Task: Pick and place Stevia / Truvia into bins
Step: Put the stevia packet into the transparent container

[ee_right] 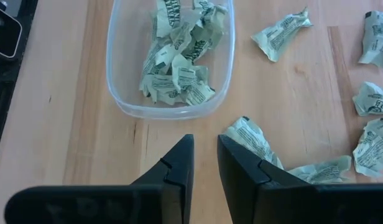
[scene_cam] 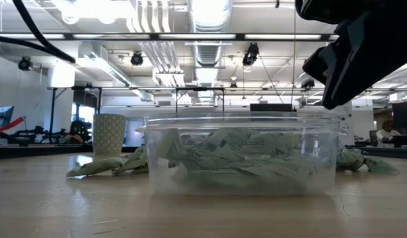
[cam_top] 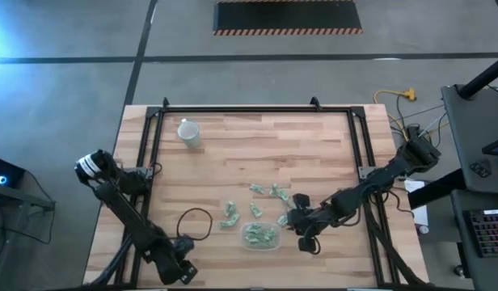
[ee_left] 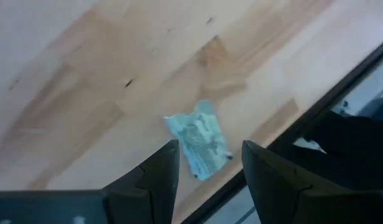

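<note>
The clear bin (cam_top: pixel 259 235) (ee_right: pixel 120 93) (scene_cam: pixel 243 185) sits on the wooden table near its front edge, holding several crumpled pale green sachets (ee_right: pixel 176 62). More sachets (cam_top: pixel 255 190) lie loose just beyond it. My right gripper (ee_right: pixel 205 163) (cam_top: pixel 296 229) hovers to the right of the bin, slanting down, its fingers a narrow gap apart with bare wood between them. One crumpled sachet (ee_right: pixel 250 140) lies below one finger. My left gripper (ee_left: pixel 209 168) (cam_top: pixel 183 273) is open at the table's front left edge, above a single sachet (ee_left: pixel 199 140) lying flat on the wood. My right gripper has its fingers well above a crumpled sachet (ee_right: pixel 260 152) that lies on the table.
A white cup (cam_top: pixel 188 132) (scene_cam: pixel 109 134) stands at the far left of the table. A black cable loop (cam_top: pixel 194 222) lies left of the bin. A black frame rail (cam_top: pixel 152 178) runs along the table's sides, and one shows near the left gripper (ee_left: pixel 341 93).
</note>
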